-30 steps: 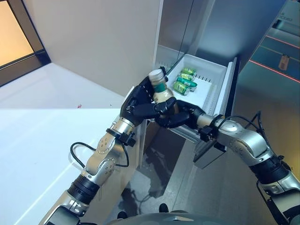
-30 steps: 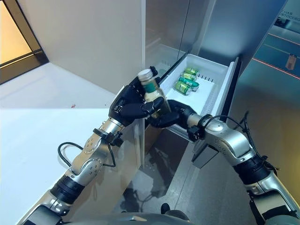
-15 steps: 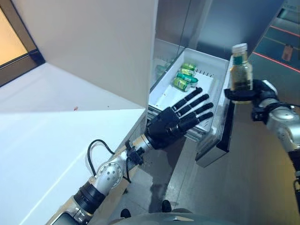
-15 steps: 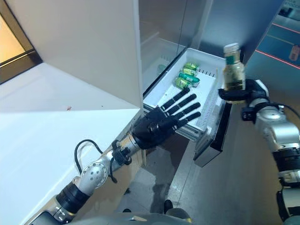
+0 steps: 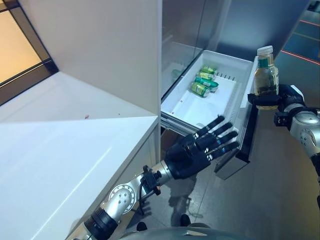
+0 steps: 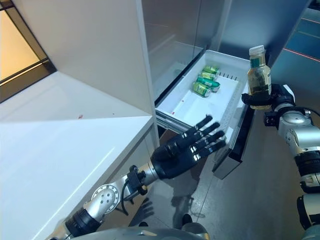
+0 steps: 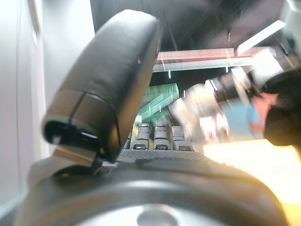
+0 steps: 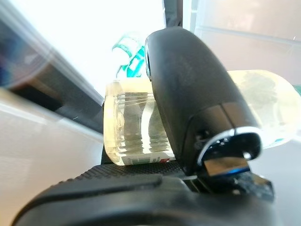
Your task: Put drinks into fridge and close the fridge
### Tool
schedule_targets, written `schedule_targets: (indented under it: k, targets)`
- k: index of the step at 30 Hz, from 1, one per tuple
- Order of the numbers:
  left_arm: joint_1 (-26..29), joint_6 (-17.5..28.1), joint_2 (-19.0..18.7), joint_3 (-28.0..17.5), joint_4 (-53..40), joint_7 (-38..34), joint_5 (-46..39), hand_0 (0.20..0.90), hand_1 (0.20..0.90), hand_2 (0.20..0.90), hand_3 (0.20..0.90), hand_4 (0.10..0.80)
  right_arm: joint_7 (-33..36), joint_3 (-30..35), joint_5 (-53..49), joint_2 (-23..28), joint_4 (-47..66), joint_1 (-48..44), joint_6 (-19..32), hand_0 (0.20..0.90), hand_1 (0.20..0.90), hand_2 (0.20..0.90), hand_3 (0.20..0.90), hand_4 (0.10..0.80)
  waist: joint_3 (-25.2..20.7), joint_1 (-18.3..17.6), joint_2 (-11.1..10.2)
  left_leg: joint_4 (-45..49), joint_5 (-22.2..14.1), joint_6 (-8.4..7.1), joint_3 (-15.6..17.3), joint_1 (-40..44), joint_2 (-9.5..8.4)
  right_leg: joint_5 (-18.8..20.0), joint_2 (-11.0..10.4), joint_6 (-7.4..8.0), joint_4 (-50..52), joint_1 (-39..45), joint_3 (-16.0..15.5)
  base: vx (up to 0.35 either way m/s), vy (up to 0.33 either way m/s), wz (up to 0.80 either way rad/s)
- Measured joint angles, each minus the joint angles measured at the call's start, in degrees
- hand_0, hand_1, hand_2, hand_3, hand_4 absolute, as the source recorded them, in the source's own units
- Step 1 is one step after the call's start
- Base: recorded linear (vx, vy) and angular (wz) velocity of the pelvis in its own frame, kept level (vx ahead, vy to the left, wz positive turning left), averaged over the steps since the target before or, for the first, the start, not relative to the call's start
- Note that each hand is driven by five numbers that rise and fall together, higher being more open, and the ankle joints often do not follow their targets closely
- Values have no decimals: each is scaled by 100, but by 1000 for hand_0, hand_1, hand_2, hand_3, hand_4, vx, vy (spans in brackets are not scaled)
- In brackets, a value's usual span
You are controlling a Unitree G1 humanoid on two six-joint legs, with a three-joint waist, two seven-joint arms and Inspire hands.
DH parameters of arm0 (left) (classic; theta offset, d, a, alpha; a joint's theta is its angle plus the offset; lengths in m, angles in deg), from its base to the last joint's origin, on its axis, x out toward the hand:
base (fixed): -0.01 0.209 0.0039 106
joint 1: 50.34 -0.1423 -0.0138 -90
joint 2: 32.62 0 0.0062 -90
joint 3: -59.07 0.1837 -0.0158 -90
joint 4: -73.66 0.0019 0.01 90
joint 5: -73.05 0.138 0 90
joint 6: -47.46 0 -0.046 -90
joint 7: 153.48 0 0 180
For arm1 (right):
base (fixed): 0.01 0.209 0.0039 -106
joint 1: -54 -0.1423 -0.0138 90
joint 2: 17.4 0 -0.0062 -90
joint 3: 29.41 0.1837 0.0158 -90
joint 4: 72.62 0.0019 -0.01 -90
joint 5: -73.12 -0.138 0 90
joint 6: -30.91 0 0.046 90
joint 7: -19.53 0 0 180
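My right hand (image 5: 280,98) is shut on a clear bottle (image 5: 265,76) with a white cap and green label, held upright just right of the open white fridge drawer (image 5: 187,107). The right wrist view shows the thumb (image 8: 197,94) curled round the bottle (image 8: 129,125). Green cans (image 5: 204,83) lie at the drawer's far end. My left hand (image 5: 197,152) is open and empty, fingers straight, below the drawer's near edge; its thumb (image 7: 110,94) shows in the left wrist view.
A white counter (image 5: 65,150) lies at the left, with a white cabinet wall (image 5: 110,50) above it. The drawer's dark front panel (image 5: 247,132) juts out at the right. Grey floor (image 5: 280,200) spreads below the drawer.
The bottle has passed from my left hand to my right, which carried it right of the drawer. My left hand dropped below the drawer. The camera has shifted.
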Motion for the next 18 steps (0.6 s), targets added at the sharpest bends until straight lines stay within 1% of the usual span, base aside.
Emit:
schedule_targets:
  k: [2, 4, 5, 6, 8, 11, 14, 15, 16, 18]
  targets:
    - [-163, -10, -98, -2, 532, -18, 426, 900, 900, 900, 900, 800, 13, -169, 51, 0, -94, -261, 130, 300, 300, 300, 200, 100, 58, 49, -6, 0, 26, 0, -60, -45, 3, -2, -3, 0, -8, -3, -74, 37, -108, 16]
    - [-214, -15, -145, 10, 1244, -18, 1046, 900, 900, 900, 900, 800, 5, -244, 164, 0, -231, -496, 236, 300, 300, 300, 200, 100, 125, 124, -9, 2, 52, -6, -133, -85, 4, -20, -5, -23, -25, -13, -147, 33, -125, 17]
    - [-233, -11, -166, 10, 1411, 2, 1175, 900, 900, 900, 900, 800, 6, -283, 225, 0, -264, -548, 268, 300, 300, 300, 200, 100, 136, 139, -11, 2, 61, -10, -167, -102, 6, -22, -3, -23, -26, -10, -185, 36, -115, 28]
    - [-282, 35, -176, -8, 1858, 83, 1452, 900, 900, 900, 900, 800, -21, -475, 341, 0, -428, -741, 366, 300, 300, 300, 200, 100, 152, 143, -20, 2, 74, -17, -234, -127, 7, -46, -2, -29, -27, -7, -237, 38, -69, 23]
    - [-378, 140, -191, -8, 2525, 123, 1971, 900, 900, 900, 900, 800, -70, -646, 500, 0, -583, -924, 390, 300, 300, 300, 200, 100, 153, 244, -20, 2, 88, -34, -304, -187, 23, -60, 16, -39, -27, -27, -287, 81, -106, 21]
    - [-472, 350, -176, -40, 3417, 222, 2561, 900, 900, 900, 900, 800, -317, -722, 710, 0, -779, -935, 374, 300, 300, 300, 200, 100, 164, 404, -37, 4, 101, -51, -387, -209, 45, -89, 40, -63, -26, -11, -372, 76, -81, 16]
    - [-530, 582, -162, -286, 3628, 312, 2900, 900, 900, 900, 900, 800, -590, -914, 841, -3, -918, -974, 286, 300, 300, 300, 200, 100, 172, 456, -42, 5, 116, -65, -470, -264, 51, -95, 50, -63, -1, -23, -429, 61, -72, 14]
    - [-473, 678, -64, -461, 3789, 357, 3067, 900, 900, 900, 900, 800, -724, -1018, 895, -3, -1003, -974, 174, 300, 300, 300, 200, 100, 180, 497, -55, 5, 119, -69, -496, -265, 57, -95, 56, -63, -1, -16, -455, 71, -99, 11]
    - [-438, 766, -52, -518, 3896, 371, 3169, 900, 900, 900, 900, 800, -851, -1063, 915, -14, -1095, -973, 75, 300, 300, 300, 200, 100, 190, 523, -64, 5, 123, -75, -526, -269, 62, -99, 62, -58, 0, -6, -489, 85, -124, 14]
    - [-349, 797, -44, -570, 4051, 372, 3374, 900, 900, 900, 900, 800, -972, -1073, 961, -47, -1235, -972, -87, 300, 300, 300, 200, 100, 230, 556, -84, 5, 139, -88, -581, -284, 69, -111, 72, -54, -1, 6, -519, 34, -90, 15]
